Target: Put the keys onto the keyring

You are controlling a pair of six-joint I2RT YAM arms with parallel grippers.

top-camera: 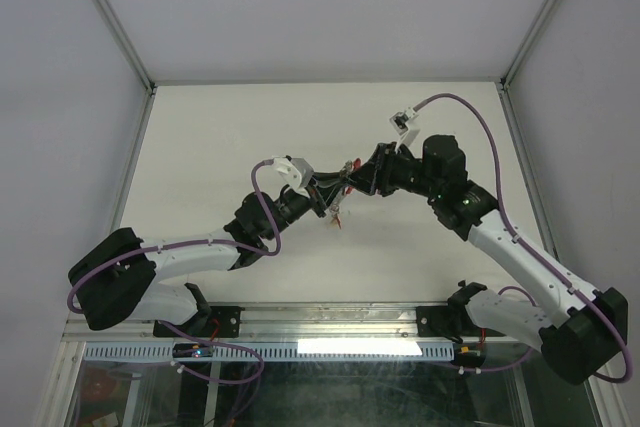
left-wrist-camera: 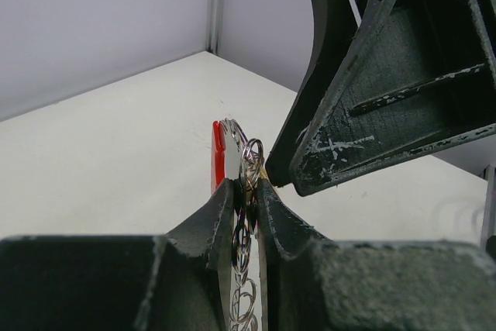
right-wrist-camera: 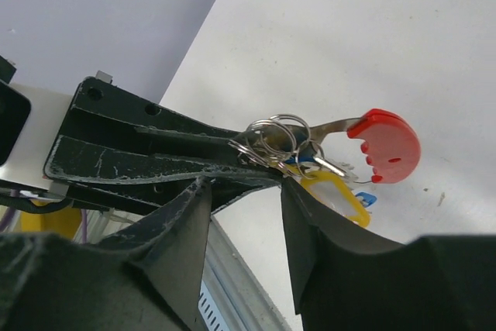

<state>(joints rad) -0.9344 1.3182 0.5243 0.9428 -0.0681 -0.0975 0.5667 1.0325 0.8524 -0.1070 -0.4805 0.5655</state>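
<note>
Left gripper is clamped on the keys, held in mid-air above the table centre. Right gripper, jaws apart, straddles that tip from the right. Red tag and yellow tag hang beyond both claws, the bunch running along the left gripper's line. Keyring visible.

Red, yellow, blue tags on keys
</note>
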